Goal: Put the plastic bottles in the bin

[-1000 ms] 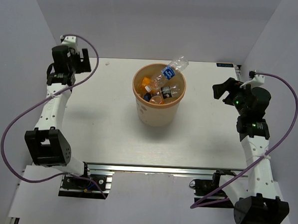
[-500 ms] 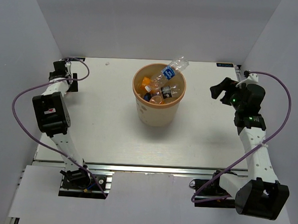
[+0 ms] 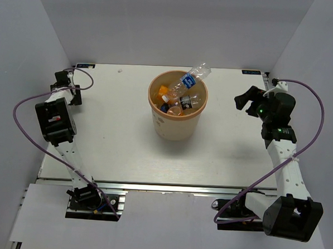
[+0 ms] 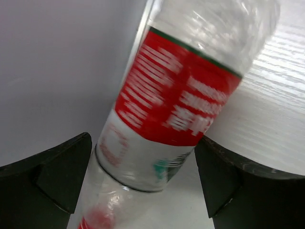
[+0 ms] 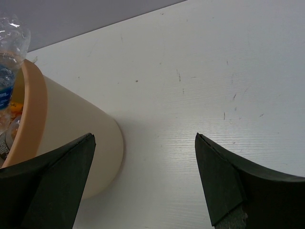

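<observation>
The tan bin [image 3: 172,125] stands mid-table and holds several bottles, among them orange ones [image 3: 167,93]. A clear bottle with a blue label [image 3: 191,77] leans out over the bin's far right rim. My left gripper [image 3: 63,84] is at the far left corner by the wall. In the left wrist view it [image 4: 143,191] is open, with a clear bottle with a red label [image 4: 176,95] lying on the table between its fingers [image 4: 57,171]. My right gripper [image 3: 246,101] is open and empty, right of the bin [image 5: 71,129].
The grey side wall [image 4: 57,62] is right beside the red-label bottle. Walls enclose the table [image 3: 115,144] on the left, back and right. Purple cables [image 3: 21,117] loop off both arms.
My left arm has swung down and out to the far left corner, bringing its gripper low at the wall. My right arm has shifted only slightly. The bin and its bottles have not moved.
</observation>
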### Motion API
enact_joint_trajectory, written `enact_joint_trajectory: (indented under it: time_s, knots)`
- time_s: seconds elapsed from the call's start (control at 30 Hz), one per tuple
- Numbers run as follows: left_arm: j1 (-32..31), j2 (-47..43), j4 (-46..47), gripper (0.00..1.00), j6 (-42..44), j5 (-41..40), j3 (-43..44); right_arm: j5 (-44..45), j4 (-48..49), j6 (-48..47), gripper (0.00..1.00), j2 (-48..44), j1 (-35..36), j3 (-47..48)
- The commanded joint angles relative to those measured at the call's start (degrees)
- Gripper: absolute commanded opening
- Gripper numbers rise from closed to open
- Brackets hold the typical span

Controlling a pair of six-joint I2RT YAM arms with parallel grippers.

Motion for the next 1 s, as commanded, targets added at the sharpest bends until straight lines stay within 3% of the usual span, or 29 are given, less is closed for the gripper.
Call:
enact_joint_trajectory:
  time_s: [0.0, 0.07, 0.3, 0.37, 0.43, 0.5, 0.53, 0.6, 0.73, 0.77, 0.87, 0.9, 0.97]
  knots:
    - [-0.04, 1.97, -2.91, 0.96, -1.41, 1.77, 2.87, -0.47, 2.03, -0.24, 0.89, -0.10, -0.27, 1.06]
    - [-0.04, 2.85, -4.41, 0.94, -1.77, 2.38, 4.19, -0.30, 2.03, -0.24, 0.89, -0.36, -0.27, 1.06]
    - [0.05, -2.41, -10.91, 0.54, -6.42, 13.44, 9.91, -1.52, 2.73, 0.20, 0.89, -1.24, -0.36, 1.06]
    - [-0.04, -5.13, -10.83, 0.51, -8.61, 18.27, 10.09, -1.79, 2.73, 0.37, 0.89, -1.68, -0.36, 0.88]
    - [-0.12, -9.61, -8.99, 0.50, -12.48, 28.89, 9.30, -2.49, 3.00, 0.64, 0.89, -2.56, -0.36, 0.80]
    - [-0.82, -14.69, -5.75, 0.48, -17.57, 45.48, 6.23, -3.46, 3.26, 0.90, 0.89, -3.26, -0.36, 0.45]
    - [-1.61, -16.64, 0.79, 0.48, -19.68, 50.76, 4.39, -3.72, 3.78, 1.16, 0.89, -4.05, -0.36, -0.08]
    - [-5.65, -22.59, 7.42, 0.49, -25.90, 56.68, 0.00, -4.25, 3.70, 1.34, 0.89, -4.67, -0.36, -0.26]
    - [-17.68, -30.60, 14.72, 0.52, -27.77, 55.74, 0.33, -5.48, 3.26, 1.51, 0.89, -6.33, -0.36, -0.43]
    - [-22.40, -31.85, 17.10, 0.52, -31.44, 56.43, 0.24, -5.66, 3.61, 1.69, 0.89, -6.69, -0.36, -0.70]
    - [-28.66, -35.89, 30.18, 0.50, -38.73, 60.13, -1.24, -6.27, 3.88, 1.78, 0.89, -7.92, -0.36, -1.49]
    - [-30.34, -36.51, 35.52, 0.47, -39.73, 60.13, -2.03, -6.45, 3.96, 1.78, 0.89, -8.44, -0.36, -1.58]
    - [-37.45, -36.78, 36.64, 0.46, -36.61, 62.15, -1.78, -6.80, 3.88, 1.87, 0.89, -8.71, -0.36, -1.93]
